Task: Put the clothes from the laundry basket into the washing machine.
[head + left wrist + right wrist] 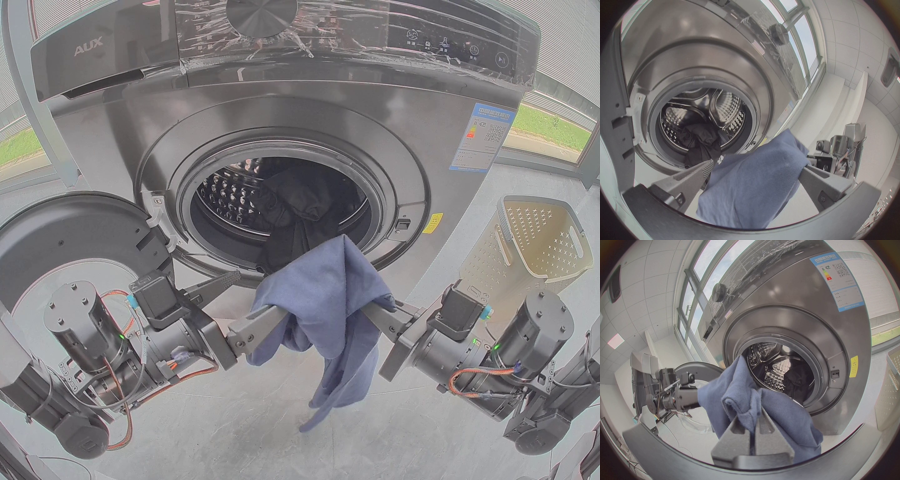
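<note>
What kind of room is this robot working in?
Likely a laundry room: a front-loading washing machine, door open, a laundry basket beside it, and a blue garment before its opening.

The right claw (753, 421) pinches a fold of a blue garment (787, 424) between its closed fingers. The cloth bunches above them and hangs down on both sides. Behind it stands the washing machine (793, 318), its door (700, 368) swung wide. A dark garment (800, 380) lies inside the drum (770, 365). The left arm (678, 397) meets the blue garment's far edge. A laundry basket (889, 390) stands beside the machine.
</note>
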